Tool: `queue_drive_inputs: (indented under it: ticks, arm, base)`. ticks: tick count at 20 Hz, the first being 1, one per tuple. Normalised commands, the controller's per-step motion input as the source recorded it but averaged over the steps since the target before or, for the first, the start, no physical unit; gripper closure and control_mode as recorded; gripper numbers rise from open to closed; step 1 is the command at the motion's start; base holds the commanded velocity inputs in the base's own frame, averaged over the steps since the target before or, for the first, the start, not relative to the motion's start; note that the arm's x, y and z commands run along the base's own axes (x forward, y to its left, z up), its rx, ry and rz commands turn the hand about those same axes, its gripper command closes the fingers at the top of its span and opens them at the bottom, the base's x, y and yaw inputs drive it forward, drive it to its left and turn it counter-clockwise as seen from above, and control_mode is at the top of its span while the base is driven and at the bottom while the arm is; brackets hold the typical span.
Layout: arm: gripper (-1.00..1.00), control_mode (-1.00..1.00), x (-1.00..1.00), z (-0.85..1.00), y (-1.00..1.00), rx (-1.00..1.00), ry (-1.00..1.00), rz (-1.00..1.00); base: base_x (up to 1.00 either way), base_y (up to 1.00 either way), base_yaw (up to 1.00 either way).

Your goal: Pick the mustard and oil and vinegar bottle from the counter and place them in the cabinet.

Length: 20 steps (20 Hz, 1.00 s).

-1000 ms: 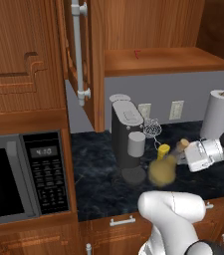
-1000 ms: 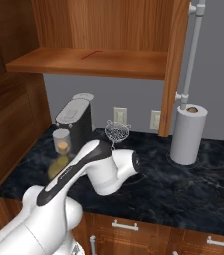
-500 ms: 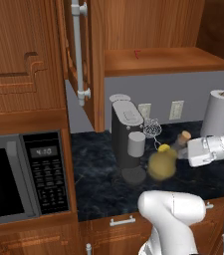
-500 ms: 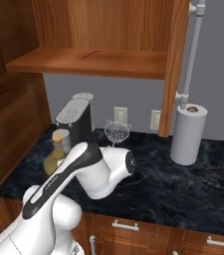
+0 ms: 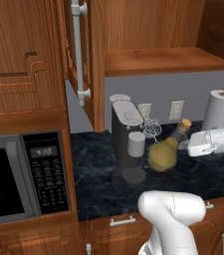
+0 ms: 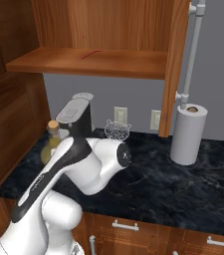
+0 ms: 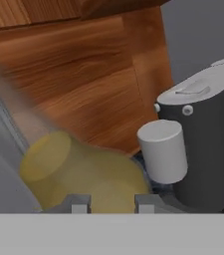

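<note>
1. The cruet (image 5: 164, 152), a glass bottle with a round olive-gold base, thin neck and tan cork, hangs tilted in the air above the counter (image 5: 98, 184). Its cork points up and toward the arm.
2. The gripper (image 5: 187, 145) meets the cruet at its neck end in the left base view. The arm's white hand runs off to the right from there.
3. In the hand view, the two dark fingertips (image 7: 81, 204) rise at the bottom with the cruet's yellow bulb (image 7: 83, 174) right in front of them. The jaws look clamped on the cruet, though the contact itself is hidden.
4. In the right base view, the cruet (image 6: 51, 144) peeks out behind the arm at the left, its cork near the coffee maker (image 6: 76, 117).
5. The dark coffee maker (image 5: 126, 139) stands on the counter just left of the cruet, with a pale grey cup (image 5: 136, 144) on its front.
6. A small wire strainer (image 5: 152, 129) sits behind the cruet by the wall sockets.
7. A paper towel roll (image 5: 218, 109) stands upright at the right end of the counter.
8. The cabinet (image 5: 163, 60) is above, door open, its flat shelf board bare wood. A long silver bar handle (image 5: 77, 50) runs down the door.
9. A microwave (image 5: 24, 174) is set in at the left.
</note>
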Motion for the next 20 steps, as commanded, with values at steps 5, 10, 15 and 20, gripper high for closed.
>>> queue_drive_inputs:
  ticks: [5, 10, 15, 20]
  arm:
    - [1.0, -1.0, 0.0, 0.33, 0.0, 0.0, 0.07, -0.14]
    - [1.0, -1.0, 0.0, 0.34, 0.0, 0.0, 0.08, -0.18]
    - [1.0, -1.0, 0.0, 0.39, 0.0, 0.0, 0.04, -0.19]
    - [1.0, -1.0, 0.0, 0.54, 0.0, 0.0, 0.01, -0.14]
  base:
    - [0.0, 0.0, 0.0]
    - [0.0, 0.0, 0.0]
    - [0.0, 0.0, 0.0]
    - [0.0, 0.0, 0.0]
